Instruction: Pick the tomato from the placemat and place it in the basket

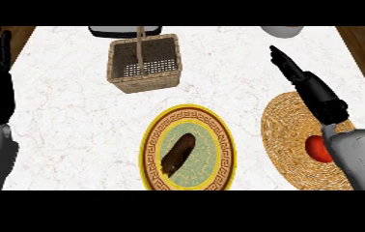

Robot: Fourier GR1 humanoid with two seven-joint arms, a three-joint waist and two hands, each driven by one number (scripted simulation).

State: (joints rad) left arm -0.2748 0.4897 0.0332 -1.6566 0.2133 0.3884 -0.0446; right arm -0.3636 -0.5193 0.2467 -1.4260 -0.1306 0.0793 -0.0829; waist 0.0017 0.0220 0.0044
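A red tomato [316, 148] lies on a round woven placemat [288, 141] at the right, partly hidden by my right forearm. My right hand [308, 86] stretches out above the mat's far edge, fingers straight and pointing toward the back, holding nothing. The wicker basket [121, 76] with an upright handle stands at the back left of centre; nothing shows inside it. My left hand [6, 98] shows only as a dark sliver at the left edge.
A yellow-rimmed patterned plate [214, 129] with a dark brown elongated food item [178, 152] lies between basket and mat. A dark object [113, 31] sits behind the basket. A grey bowl [284, 31] sits at the back right.
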